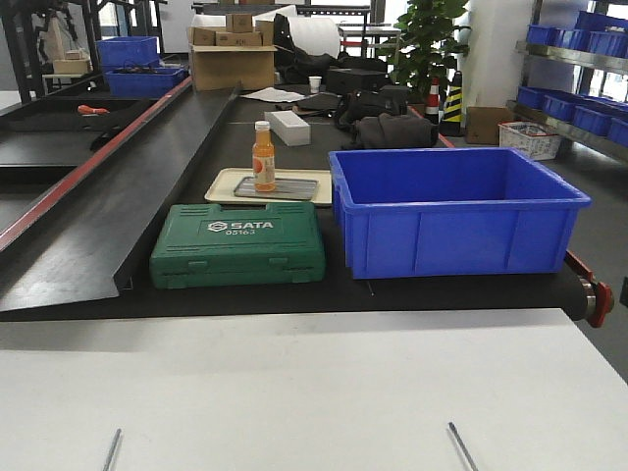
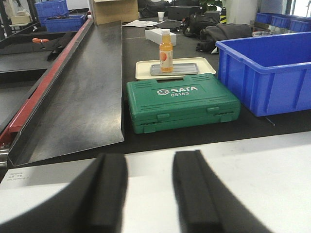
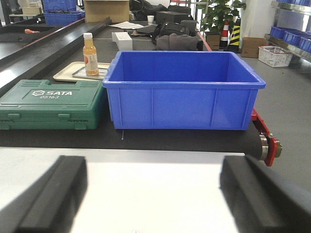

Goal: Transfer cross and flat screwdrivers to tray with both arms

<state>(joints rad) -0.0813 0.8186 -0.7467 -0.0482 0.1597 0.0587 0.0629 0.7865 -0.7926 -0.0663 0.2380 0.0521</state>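
Note:
Two thin steel shafts lie on the white table at the bottom edge of the front view, one on the left (image 1: 113,449) and one on the right (image 1: 461,446). They look like the screwdrivers; their handles are out of view. The grey metal tray (image 1: 294,188) rests on a cream tray far across the belt, and an orange bottle (image 1: 263,157) stands on it. My left gripper (image 2: 149,161) is open above the white table with nothing between its fingers. My right gripper (image 3: 156,167) is wide open over the table and holds nothing. The wrist views show no screwdriver.
A green SATA case (image 1: 238,244) lies on the black belt in front of the cream tray (image 1: 221,183). A large blue bin (image 1: 451,211) stands to its right. A sloped black ramp (image 1: 108,206) runs along the left.

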